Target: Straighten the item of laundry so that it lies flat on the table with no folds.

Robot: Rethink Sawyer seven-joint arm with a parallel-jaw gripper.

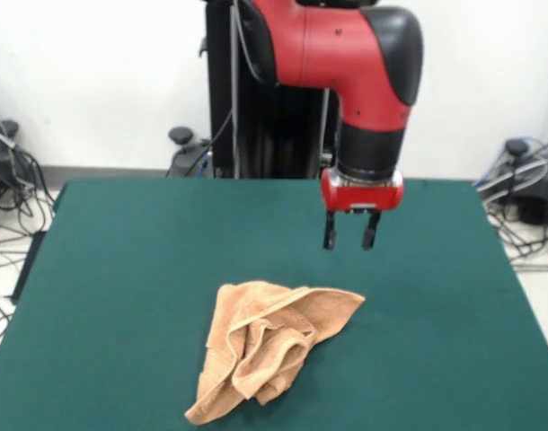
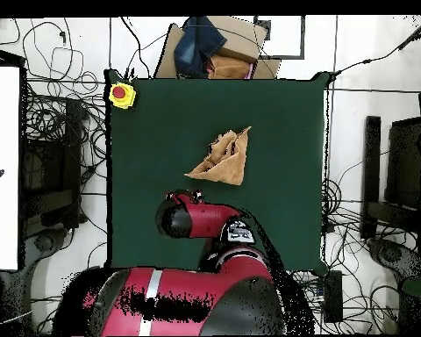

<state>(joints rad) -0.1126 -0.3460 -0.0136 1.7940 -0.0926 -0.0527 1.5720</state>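
The light orange-tan towel point(image 1: 269, 346) lies crumpled on the dark green table point(image 1: 121, 269), with thick folds bunched in its middle and one corner trailing toward the near edge. It also shows in the overhead view point(image 2: 223, 158) as a rumpled wedge near the table's middle point(image 2: 161, 132). My gripper point(image 1: 349, 238) hangs above the table, behind and to the right of the towel, apart from it. Its two dark fingers point down with a gap between them and hold nothing. In the overhead view the arm point(image 2: 196, 217) hides the gripper.
A yellow box with a red button point(image 2: 121, 94) sits at one table corner. A cardboard box with dark cloth point(image 2: 210, 46) stands beyond the table's far edge in the overhead view. Cables and stands point(image 1: 525, 189) crowd the floor around the table.
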